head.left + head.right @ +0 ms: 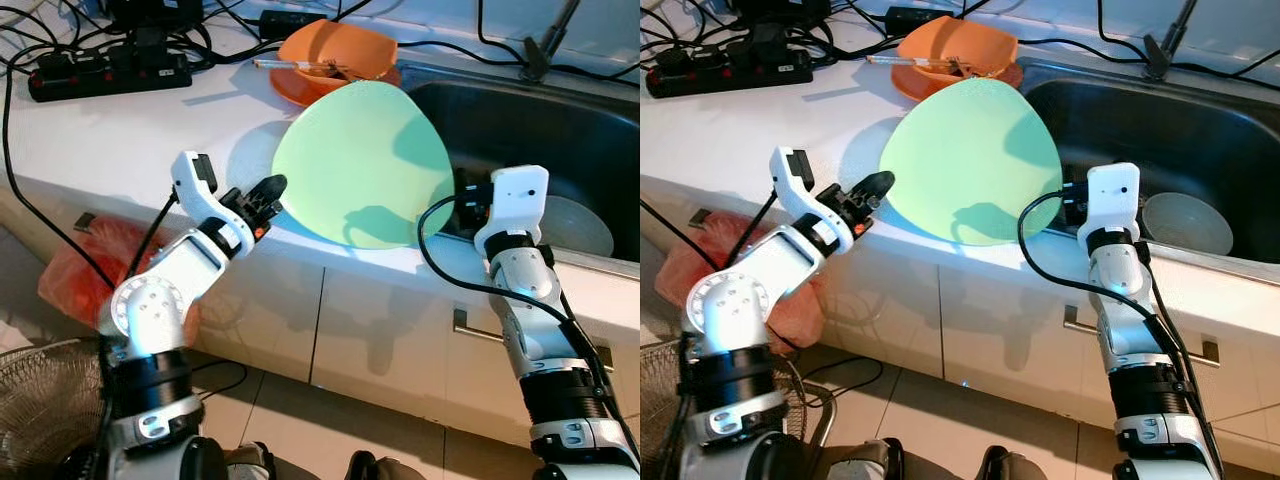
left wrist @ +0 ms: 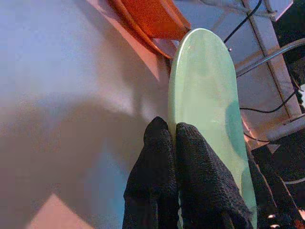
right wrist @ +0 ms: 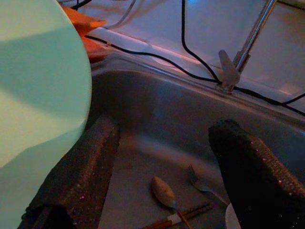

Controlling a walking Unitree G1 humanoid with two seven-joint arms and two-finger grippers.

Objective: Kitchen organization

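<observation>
A large pale green plate [image 1: 360, 165] hangs tilted on edge above the white counter's [image 1: 140, 140] front, beside the steel sink [image 1: 560, 120]. My left gripper [image 1: 272, 192] is shut on the plate's left rim; in the left wrist view its fingers [image 2: 162, 143] pinch the rim. My right gripper [image 3: 162, 157] stands open at the sink's near left corner, just by the plate's right edge and not holding it. Behind the plate, an orange bowl [image 1: 335, 50] sits on an orange dish with a utensil across it.
A white bowl [image 1: 580, 225] lies in the sink, with a spoon [image 3: 164, 191], a fork [image 3: 200, 183] and chopsticks [image 3: 181, 218] on its floor. A power strip [image 1: 110, 72] and cables crowd the counter's back. A red bag [image 1: 85, 270] hangs from the cabinet handle and a fan [image 1: 40, 410] sits on the floor at left.
</observation>
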